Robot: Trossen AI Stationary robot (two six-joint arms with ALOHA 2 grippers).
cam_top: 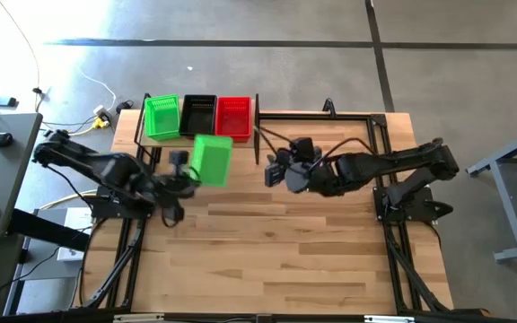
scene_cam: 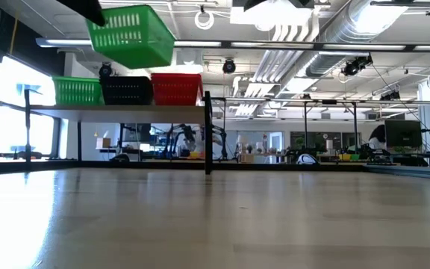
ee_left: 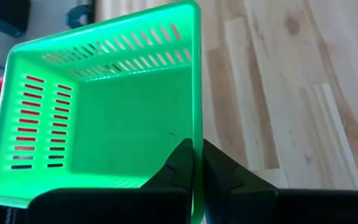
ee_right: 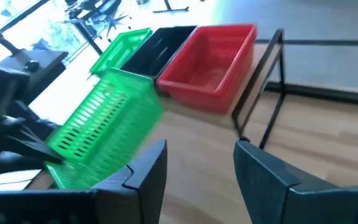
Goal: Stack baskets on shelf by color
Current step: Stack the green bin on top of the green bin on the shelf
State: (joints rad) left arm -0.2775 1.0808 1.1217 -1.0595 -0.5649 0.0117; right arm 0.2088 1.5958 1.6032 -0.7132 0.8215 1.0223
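A bright green plastic mesh basket [cam_top: 211,159] is pinched by one rim wall in the closed left fingers [ee_left: 194,165] — carried high just before the light-wood shelf [scene_cam: 125,110], presumably for nesting into the green basket [cam_top: 161,117] there. The right fingers [ee_right: 199,165] are partly open and empty — near the shelf.

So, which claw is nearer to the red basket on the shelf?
The right claw. It hangs open just in front of the red basket, slightly to its right. The left claw is farther off, in front of the black basket, shut on a green basket.
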